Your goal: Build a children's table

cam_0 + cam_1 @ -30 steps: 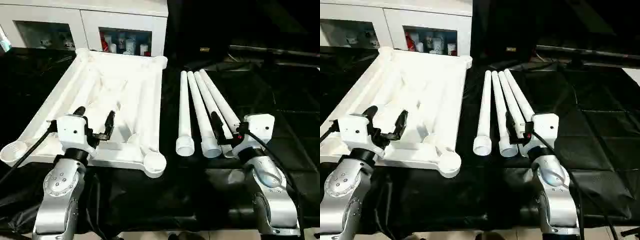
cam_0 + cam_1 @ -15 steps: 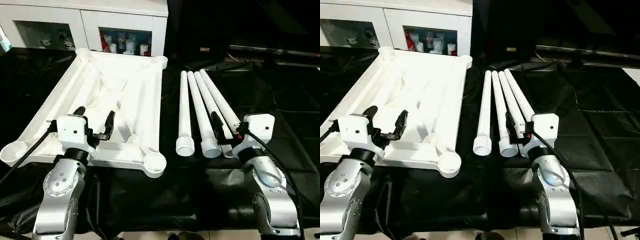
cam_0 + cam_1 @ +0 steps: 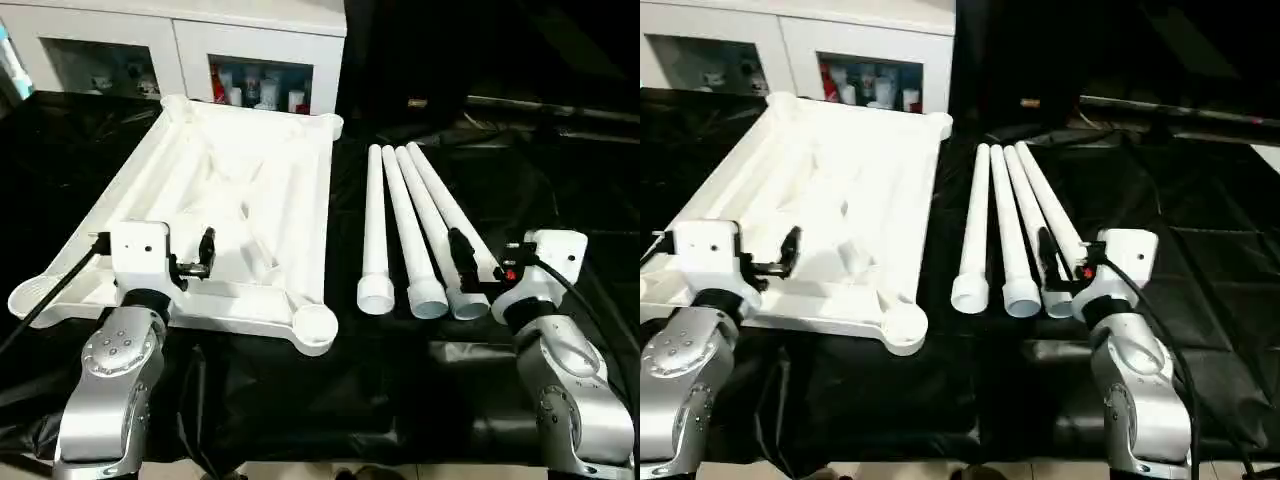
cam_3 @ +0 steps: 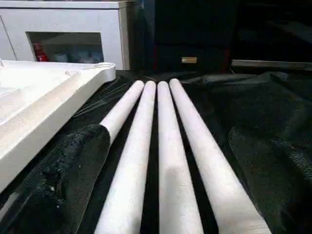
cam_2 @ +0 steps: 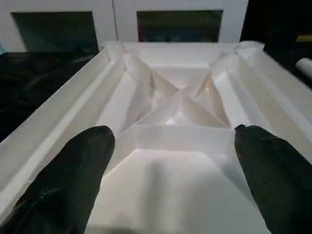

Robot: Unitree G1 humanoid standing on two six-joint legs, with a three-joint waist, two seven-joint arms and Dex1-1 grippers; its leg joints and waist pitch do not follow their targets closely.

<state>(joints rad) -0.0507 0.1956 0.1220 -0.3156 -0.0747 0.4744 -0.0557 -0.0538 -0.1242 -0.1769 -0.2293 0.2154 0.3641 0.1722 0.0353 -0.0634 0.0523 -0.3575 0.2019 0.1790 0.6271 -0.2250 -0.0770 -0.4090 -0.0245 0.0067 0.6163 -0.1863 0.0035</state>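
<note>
1. Right gripper [image 3: 470,268] is spread wide with nothing in it, hanging right at the near, fat ends of the legs [image 3: 405,225]. Left gripper [image 5: 175,161] is just as wide open and also empty, hovering over the near end of the tabletop [image 3: 235,200].
2. The four legs lie side by side on the black cloth [image 3: 400,390], just right of the tabletop and not touching it. Long axis runs away from the robot, thin ends far, wide ends near, fanning slightly apart toward the near end.
3. So the legs sit straight ahead of the right gripper and roughly in line with its fingers [image 4: 73,161]. My guess is a cross-wise grip needs the wrist turned or a drop from above.
4. Right arm is clearly the nearer one for the legs; left is parked over the tabletop, which lies ribbed side up with a corner socket [image 3: 314,322] at the near right, close to the leftmost leg's end.
5. Room: the legs are packed tight together, so getting a finger between two looks fiddly; the outer right one has open cloth beside it and seems the easiest pick.
6. Further out, a cabinet [image 3: 260,50] stands behind the tabletop's far edge, well away from the near ends.
</note>
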